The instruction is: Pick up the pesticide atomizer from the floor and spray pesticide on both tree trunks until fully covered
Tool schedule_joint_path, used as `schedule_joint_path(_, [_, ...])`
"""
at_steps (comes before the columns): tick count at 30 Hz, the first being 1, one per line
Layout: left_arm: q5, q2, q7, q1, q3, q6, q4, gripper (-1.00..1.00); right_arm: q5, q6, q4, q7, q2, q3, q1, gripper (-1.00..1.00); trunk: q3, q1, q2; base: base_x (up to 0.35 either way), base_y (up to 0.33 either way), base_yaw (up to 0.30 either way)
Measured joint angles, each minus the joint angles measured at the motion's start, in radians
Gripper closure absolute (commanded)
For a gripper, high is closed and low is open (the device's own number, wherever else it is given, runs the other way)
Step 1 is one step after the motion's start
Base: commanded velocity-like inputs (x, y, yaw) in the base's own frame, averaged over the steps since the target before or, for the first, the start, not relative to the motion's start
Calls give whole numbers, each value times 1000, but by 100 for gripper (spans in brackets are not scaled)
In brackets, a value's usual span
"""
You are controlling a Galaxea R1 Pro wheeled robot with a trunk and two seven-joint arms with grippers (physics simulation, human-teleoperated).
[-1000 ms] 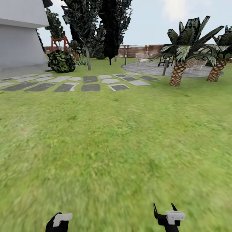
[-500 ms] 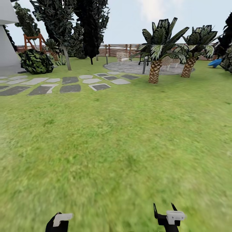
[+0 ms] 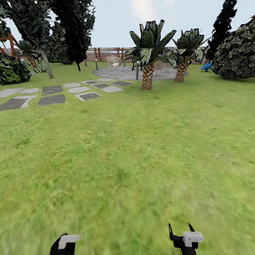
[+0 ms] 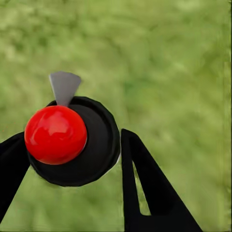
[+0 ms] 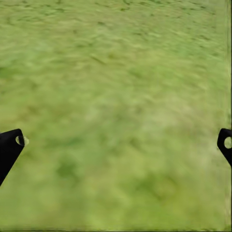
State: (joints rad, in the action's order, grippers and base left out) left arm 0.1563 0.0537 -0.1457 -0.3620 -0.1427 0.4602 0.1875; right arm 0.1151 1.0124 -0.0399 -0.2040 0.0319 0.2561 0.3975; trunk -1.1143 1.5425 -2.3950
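Observation:
In the left wrist view my left gripper (image 4: 70, 139) has its black fingers (image 4: 145, 188) against the two sides of a dark round body with a red ball top and a grey wedge, seen end on. I take this for the pesticide atomizer (image 4: 96, 145). In the head view the left gripper (image 3: 64, 243) sits low over the grass floor (image 3: 127, 152). The right gripper (image 3: 181, 229) stands open beside it, and nothing but grass lies between its fingertips (image 5: 11, 145). A tall tree with a bare grey trunk (image 3: 47, 66) stands far off at the back left of the garden.
Grey stepping stones (image 3: 53, 99) lie at the left, with a paved circle (image 3: 124, 73) behind them. Two short palms (image 3: 147, 76) stand mid-distance. A big round bush (image 3: 235, 53) is at the right, a dark bush (image 3: 12, 71) at the left. A slat fence (image 3: 106, 54) closes the back.
The whole head view has swung to the right, so stones, palms and trees sit further left and the right bush has come in. Both grippers hold the same place in the picture.

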Motion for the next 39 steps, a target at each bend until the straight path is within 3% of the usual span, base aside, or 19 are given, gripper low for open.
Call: schedule_joint_path(39, [0, -2, 0, 0, 0, 0, 0, 100, 0, 0, 0, 0, 0, 0, 0, -100, -15, 0, 0, 0, -271, -300])
